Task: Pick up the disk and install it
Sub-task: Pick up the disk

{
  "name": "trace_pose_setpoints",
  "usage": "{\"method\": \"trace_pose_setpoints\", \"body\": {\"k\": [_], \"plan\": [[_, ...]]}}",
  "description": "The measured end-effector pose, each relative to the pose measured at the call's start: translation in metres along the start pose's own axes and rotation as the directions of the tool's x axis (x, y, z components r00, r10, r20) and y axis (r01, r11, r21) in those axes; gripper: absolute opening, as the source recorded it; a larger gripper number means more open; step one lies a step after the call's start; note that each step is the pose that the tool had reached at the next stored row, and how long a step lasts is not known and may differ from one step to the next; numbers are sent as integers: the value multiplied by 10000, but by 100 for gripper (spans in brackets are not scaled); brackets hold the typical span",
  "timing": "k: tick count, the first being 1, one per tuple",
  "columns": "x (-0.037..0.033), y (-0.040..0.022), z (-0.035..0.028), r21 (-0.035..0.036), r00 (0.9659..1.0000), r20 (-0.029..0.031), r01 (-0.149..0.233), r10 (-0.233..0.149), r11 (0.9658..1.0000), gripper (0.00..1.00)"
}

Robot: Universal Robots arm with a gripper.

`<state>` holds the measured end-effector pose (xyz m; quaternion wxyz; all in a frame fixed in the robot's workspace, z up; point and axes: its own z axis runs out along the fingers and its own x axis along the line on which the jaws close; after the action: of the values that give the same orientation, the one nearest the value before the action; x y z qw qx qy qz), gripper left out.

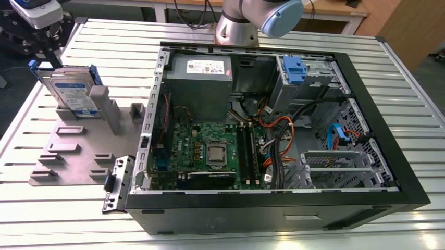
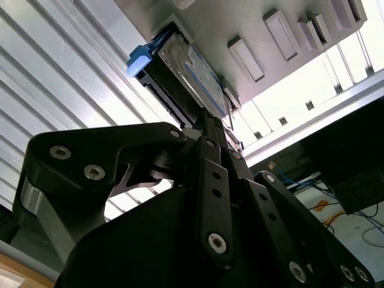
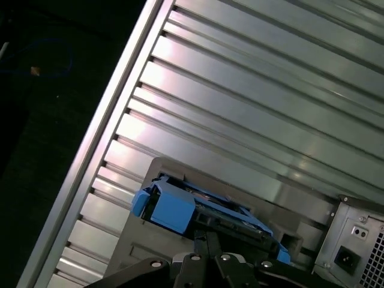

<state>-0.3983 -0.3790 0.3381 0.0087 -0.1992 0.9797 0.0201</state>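
Clearly outside the case (image 1: 278,208), the disk (image 1: 73,94) stands on edge.

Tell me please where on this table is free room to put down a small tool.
Free: the slatted table on the exterior view's right of the computer case, and the strip between the case and the table's near edge. Crowded: inside the case, full of cables, and the grey fixture plate holding the disk.

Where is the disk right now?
At the exterior view's left, the disk stands on edge in the grey holder plate, outside the open computer case.
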Motion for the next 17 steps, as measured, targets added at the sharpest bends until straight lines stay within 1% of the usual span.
{"method": "trace_pose_setpoints", "body": {"k": [4, 5, 6, 17], "plan": [[0, 0, 0, -3, 10000, -4, 93, -93, 10000, 11], [0, 0, 0, -9, 9994, -13, 351, -351, 9994, 11], [0, 0, 0, -11, 9991, -15, 423, -423, 9991, 11], [0, 0, 0, -12, 9990, -16, 445, -445, 9990, 11]]}}
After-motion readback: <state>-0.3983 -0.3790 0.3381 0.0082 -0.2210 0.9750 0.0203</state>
